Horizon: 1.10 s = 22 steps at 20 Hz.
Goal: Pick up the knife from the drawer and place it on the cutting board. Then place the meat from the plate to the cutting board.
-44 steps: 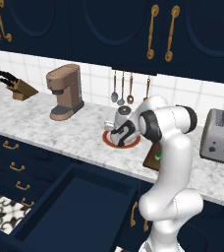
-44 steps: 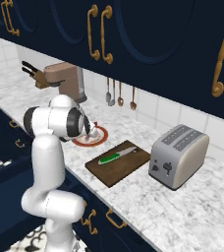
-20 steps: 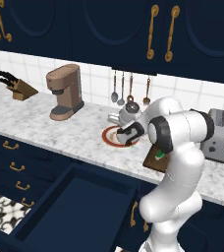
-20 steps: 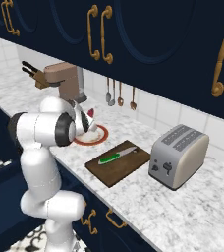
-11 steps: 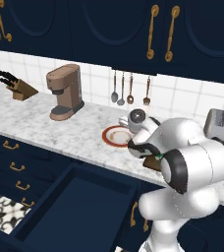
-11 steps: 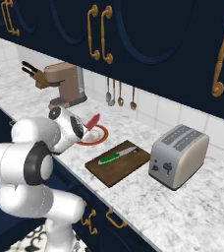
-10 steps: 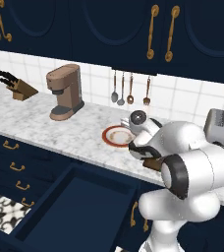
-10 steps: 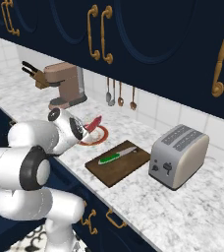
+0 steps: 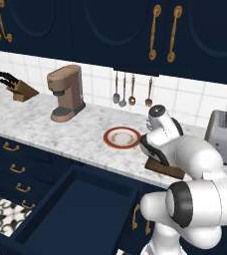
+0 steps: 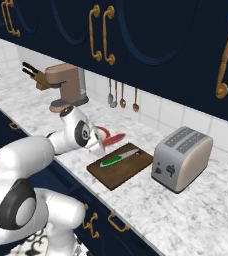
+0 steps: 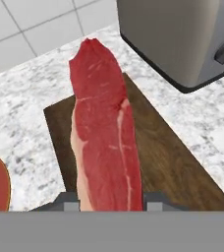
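Marble counter (image 10: 196, 215) runs under navy cabinets. Nearest, the drawer (image 9: 75, 214) stands pulled out below the counter's front edge. Gripper (image 10: 103, 145) clamps the meat (image 11: 106, 142), held above the cutting board (image 10: 121, 169) near its left end; the knife (image 10: 117, 158) lies on the board. Plate (image 9: 122, 137) sits bare, just left of the board. Toaster (image 10: 182, 157) crowds the board's right end. Farther back along the wall: hanging utensils (image 9: 131, 88), coffee maker (image 9: 65, 92), knife block (image 9: 17, 87).

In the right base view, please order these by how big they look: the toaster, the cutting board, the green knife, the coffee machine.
1. Toaster: biggest, then the cutting board.
2. Coffee machine: smaller, though it stands farther from the camera.
3. Knife: smallest, lying on the board.
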Tool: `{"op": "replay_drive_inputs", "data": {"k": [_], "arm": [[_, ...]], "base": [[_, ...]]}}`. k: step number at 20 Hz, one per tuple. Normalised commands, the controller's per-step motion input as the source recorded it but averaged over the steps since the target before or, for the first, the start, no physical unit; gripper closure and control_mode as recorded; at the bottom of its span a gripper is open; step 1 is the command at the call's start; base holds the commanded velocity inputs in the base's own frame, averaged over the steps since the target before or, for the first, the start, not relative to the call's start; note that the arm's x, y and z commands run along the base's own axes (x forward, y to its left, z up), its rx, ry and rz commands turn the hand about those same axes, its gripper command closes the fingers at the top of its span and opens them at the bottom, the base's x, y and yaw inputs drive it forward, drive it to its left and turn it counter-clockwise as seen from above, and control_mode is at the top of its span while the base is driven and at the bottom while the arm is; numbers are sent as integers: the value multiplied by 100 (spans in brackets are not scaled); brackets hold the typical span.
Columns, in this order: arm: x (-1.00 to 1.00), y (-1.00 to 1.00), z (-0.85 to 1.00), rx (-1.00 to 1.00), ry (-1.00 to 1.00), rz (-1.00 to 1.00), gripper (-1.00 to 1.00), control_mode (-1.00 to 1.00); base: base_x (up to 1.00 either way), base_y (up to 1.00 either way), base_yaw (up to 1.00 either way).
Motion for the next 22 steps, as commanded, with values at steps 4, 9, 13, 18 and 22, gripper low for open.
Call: {"op": "replay_drive_inputs", "data": {"k": [4, 9, 13, 18, 22], "arm": [[-13, -16, -14, 0, 12, -1, 100, -100], [0, -6, -48, -1, 8, 0, 100, -100], [-2, -44, -39, 0, 3, 0, 100, -100], [3, -23, -38, 0, 2, 0, 100, -100], [1, -13, -40, 0, 5, 0, 100, -100]], "base": [[0, 0, 0], [0, 0, 0], [0, 0, 0], [0, 0, 0], [0, 0, 0]]}}
